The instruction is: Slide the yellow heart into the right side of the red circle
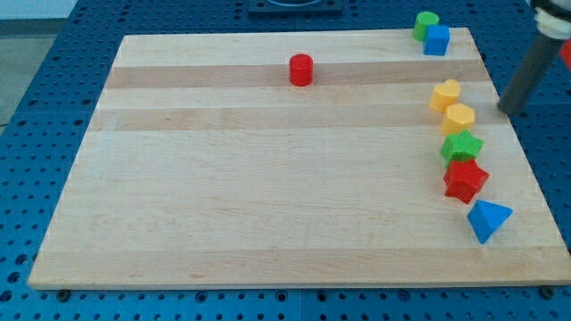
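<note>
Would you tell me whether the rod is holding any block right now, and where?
Nothing is held: my tip stands apart, to the right of the two yellow blocks, touching none.

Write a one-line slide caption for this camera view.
My tip rests at the wooden board's right edge, right of the yellow heart block, far from the red circle block.

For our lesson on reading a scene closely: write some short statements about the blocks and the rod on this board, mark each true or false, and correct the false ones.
1. The red circle stands alone near the view's top. True.
2. My tip touches the yellow heart. False: it sits apart, to the heart's right.
3. The green block touches the blue cube. True.
4. The blue triangle is at the view's left. False: bottom right, below the red star.
</note>
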